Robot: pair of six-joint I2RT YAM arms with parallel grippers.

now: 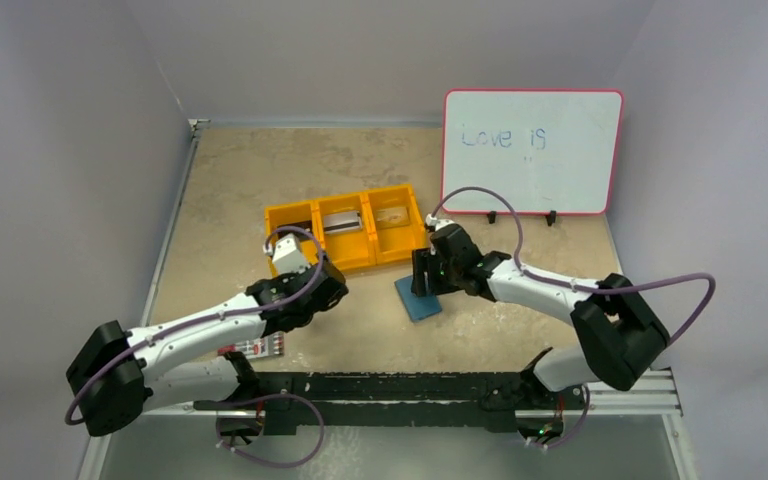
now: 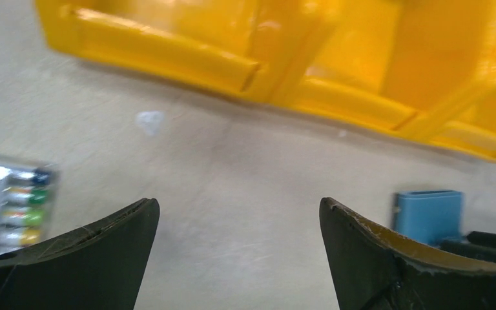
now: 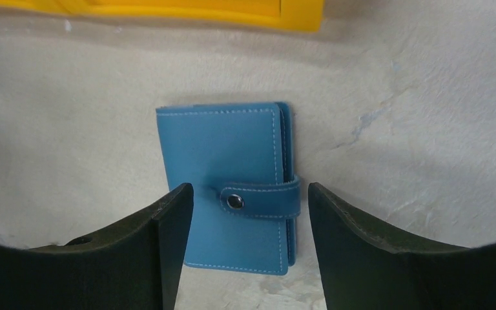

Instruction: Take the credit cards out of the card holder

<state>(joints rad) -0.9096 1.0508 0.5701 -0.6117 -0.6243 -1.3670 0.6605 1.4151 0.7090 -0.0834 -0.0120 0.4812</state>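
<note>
The left tool (image 2: pixel 239 206) hangs spread and empty over bare counter (image 2: pixel 232 161). Directly under the right tool (image 3: pixel 248 188), also spread, lies the card holder (image 3: pixel 223 161), shut and flat. It is probably light, soft-covered and slightly slick. Its long axis runs straight ahead of the fingers, with the opening edge to the right. The snap tab (image 3: pixel 261 200) looks like the best first hold.

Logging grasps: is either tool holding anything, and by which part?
Nothing is held. The left tool and the right tool are open; the right hangs over the closed card holder.
</note>
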